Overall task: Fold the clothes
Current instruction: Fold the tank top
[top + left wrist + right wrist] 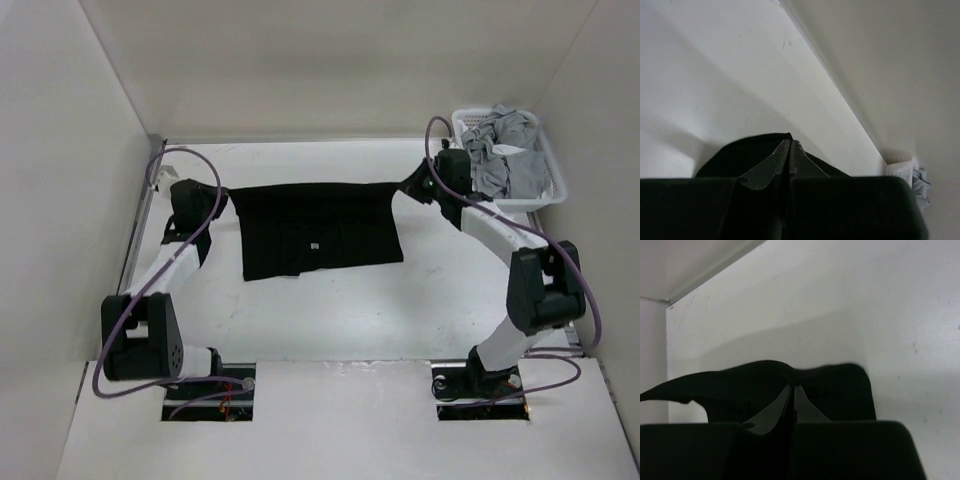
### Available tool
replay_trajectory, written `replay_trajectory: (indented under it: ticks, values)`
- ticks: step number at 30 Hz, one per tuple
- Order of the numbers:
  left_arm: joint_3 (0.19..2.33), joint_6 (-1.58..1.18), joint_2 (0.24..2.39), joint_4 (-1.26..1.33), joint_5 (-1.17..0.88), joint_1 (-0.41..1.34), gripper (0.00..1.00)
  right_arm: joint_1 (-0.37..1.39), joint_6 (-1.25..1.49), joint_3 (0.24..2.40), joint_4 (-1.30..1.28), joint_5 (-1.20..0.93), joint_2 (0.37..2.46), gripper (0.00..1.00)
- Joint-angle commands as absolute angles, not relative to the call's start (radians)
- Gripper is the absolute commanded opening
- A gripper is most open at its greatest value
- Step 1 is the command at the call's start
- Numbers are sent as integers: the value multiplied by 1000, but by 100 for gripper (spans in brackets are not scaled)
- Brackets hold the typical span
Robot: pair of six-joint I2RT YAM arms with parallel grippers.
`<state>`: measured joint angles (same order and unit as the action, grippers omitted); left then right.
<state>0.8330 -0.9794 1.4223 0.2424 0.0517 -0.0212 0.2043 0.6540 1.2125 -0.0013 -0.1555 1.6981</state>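
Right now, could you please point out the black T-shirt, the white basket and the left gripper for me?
black T-shirt [315,235]: top external view, middle of the spread fabric.
white basket [556,178]: top external view, its right rim.
left gripper [790,143]: left wrist view, between the shut fingertips pinching the shirt's edge.

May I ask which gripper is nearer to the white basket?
Right. The right gripper is beside the basket, clamped on the black T-shirt; the left gripper holds the shirt's opposite end.
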Motion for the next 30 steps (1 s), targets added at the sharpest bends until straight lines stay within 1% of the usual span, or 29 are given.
replay_trajectory:
  ticks: [1, 5, 12, 17, 21, 22, 23, 25, 27, 30]
  values:
    - [694, -1003, 1271, 316, 55, -21, 0, 206, 709, 1050, 138, -173, 1553, 4]
    - [553, -1014, 1125, 310, 19, -35, 0, 202, 732, 889, 192, -170, 1445, 4]
    - [388, -994, 938, 252, -64, -55, 0, 206, 742, 701, 216, -143, 1335, 3]
    - [266, -953, 818, 184, -87, -68, 1, 206, 752, 591, 219, -104, 1302, 3]
    - [171, -936, 781, 175, -95, -73, 4, 208, 791, 522, 238, -90, 1322, 4]
    - [152, -934, 781, 182, -95, -79, 7, 209, 798, 509, 245, -92, 1334, 8]
    - [140, -933, 784, 186, -95, -88, 10, 211, 799, 502, 252, -94, 1342, 14]
    - [141, -933, 788, 186, -107, -111, 19, 212, 789, 497, 262, -95, 1345, 29]
    - [167, -931, 785, 184, -127, -133, 21, 212, 782, 500, 267, -100, 1344, 40]
    - [219, -937, 787, 181, -133, -133, 21, 200, 767, 532, 268, -121, 1373, 50]
